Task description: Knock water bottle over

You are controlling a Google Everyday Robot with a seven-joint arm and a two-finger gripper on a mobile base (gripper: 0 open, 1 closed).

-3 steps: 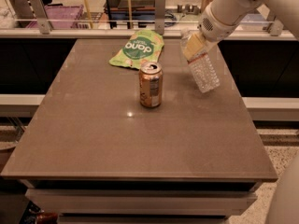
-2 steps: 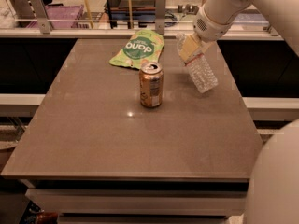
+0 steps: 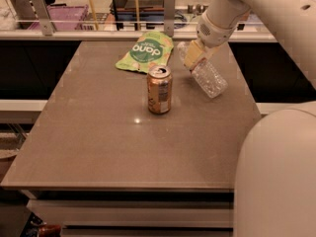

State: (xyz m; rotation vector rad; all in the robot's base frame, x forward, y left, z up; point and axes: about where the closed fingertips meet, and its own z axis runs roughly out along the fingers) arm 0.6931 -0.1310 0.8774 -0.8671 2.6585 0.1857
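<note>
The water bottle [image 3: 210, 78] is a clear ribbed bottle. It is tilted steeply, its cap end pointing up and left and its base resting low on the right part of the brown table [image 3: 98, 147]. My gripper [image 3: 199, 53] comes down from the white arm at the upper right and sits against the bottle's upper part. The orange-copper soda can [image 3: 159, 90] stands upright to the left of the bottle, apart from it.
A green snack bag [image 3: 144, 52] lies flat at the back of the table behind the can. A glass rail with metal posts [image 3: 169, 6] runs along the far edge. My white robot body [image 3: 276, 177] fills the lower right, over the table's right front corner.
The arm and the tilted bottle have shifted slightly left, toward the can. The bottle has tipped further over. The can and bag have not moved.
</note>
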